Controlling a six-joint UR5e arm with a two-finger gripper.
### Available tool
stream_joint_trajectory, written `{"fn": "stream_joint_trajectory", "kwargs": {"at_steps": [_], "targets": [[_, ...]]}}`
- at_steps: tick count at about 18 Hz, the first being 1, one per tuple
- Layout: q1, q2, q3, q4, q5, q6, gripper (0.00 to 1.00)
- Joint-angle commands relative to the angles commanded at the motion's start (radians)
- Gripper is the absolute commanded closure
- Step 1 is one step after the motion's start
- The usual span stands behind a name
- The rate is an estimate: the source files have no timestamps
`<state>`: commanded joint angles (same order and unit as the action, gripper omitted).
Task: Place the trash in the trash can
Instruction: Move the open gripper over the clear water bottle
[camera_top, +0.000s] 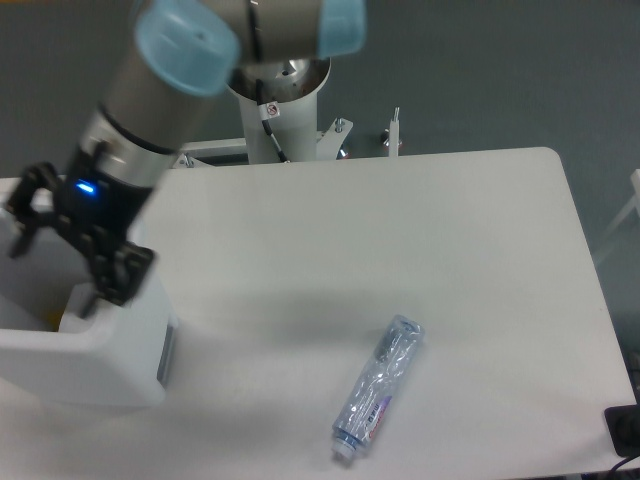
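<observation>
The gripper (55, 262) hangs over the bin (110, 350), fingers spread and empty – apparently a drop spot – while the bottle (378, 388) lies well apart

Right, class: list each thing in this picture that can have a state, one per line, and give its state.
Tool: open, fingers spread, holding nothing, above the trash can's opening.
Trash can: upright at the table's left edge, open-topped; something yellowish visible inside.
Plastic bottle: crushed, capped, lying on its side on the table, apart from the can.
</observation>
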<state>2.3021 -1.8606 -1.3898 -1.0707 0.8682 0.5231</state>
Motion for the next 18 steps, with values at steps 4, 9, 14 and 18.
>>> {"fn": "stream_joint_trajectory", "kwargs": {"at_steps": [4,9,14,18], "targets": [[0.083,-0.081,0.003,0.040,0.006,0.011,0.00],[0.106,-0.212,0.098,0.061,0.141,0.014,0.00],[0.103,-0.321,0.187,0.009,0.291,0.057,0.00],[0.100,-0.371,0.180,-0.075,0.417,0.230,0.00]]}}
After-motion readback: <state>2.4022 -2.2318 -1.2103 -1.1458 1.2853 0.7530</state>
